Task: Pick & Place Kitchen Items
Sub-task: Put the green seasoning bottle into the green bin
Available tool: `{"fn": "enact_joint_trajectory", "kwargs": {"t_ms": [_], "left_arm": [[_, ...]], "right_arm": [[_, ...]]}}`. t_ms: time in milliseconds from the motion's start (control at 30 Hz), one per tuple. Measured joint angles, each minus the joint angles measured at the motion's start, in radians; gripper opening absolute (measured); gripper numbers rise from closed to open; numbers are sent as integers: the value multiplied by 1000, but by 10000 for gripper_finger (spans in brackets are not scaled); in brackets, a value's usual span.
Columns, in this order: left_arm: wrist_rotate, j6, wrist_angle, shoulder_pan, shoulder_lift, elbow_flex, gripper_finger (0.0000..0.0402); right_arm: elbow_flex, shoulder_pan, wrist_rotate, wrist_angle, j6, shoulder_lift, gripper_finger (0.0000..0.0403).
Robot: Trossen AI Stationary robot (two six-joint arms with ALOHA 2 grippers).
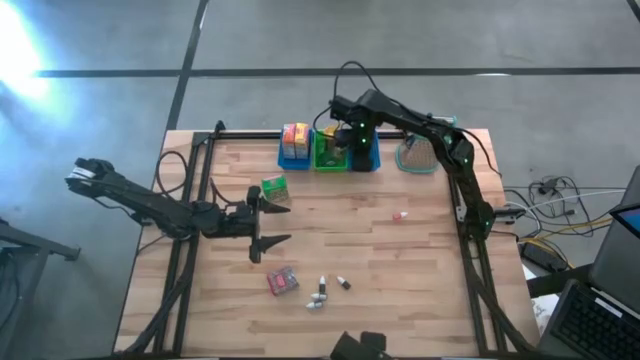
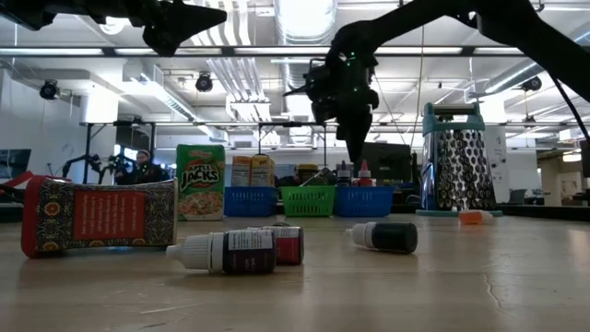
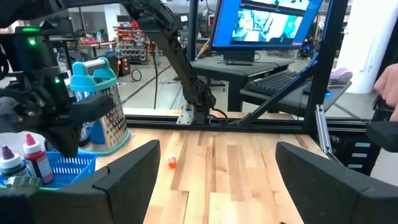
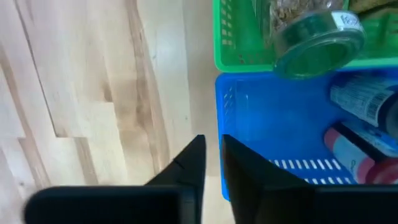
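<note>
My right gripper points down over the near edge of the right-hand blue bin at the table's far side. Its fingers stand a narrow slit apart with nothing between them. In that bin lie small bottles; a green-lidded jar lies in the green bin beside it. My left gripper waits left of centre, level and open, holding nothing. On the near part of the table lie a red packet and small bottles. A green cereal box is just beyond the left gripper.
A second blue bin with boxes stands left of the green bin. A metal grater with a teal handle stands right of the bins. A small white-capped orange bottle lies on bare wood right of centre. Frame rails run along the table's left and right sides.
</note>
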Motion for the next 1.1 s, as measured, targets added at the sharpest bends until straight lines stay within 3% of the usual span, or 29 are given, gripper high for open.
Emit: {"fn": "enact_joint_trajectory", "kwargs": {"t_ms": [367,533,700,800,900,1100], "left_arm": [[-17,52,6,0,-1,0,326],[-100,85,8,0,-1,0,326],[-155,87,1,0,-1,0,326],[-155,84,1,0,-2,0,326],[-155,87,1,0,-2,0,326],[-157,86,-1,0,-2,0,326]], "right_arm": [[0,-8,4,46,-130,-25,175],[0,-12,4,56,-182,-55,206],[-2,-51,-20,62,-185,-81,221],[-5,-95,-108,67,-185,-84,224],[-15,-128,-183,107,-185,-84,218],[-50,-133,-205,179,-208,-85,195]]}}
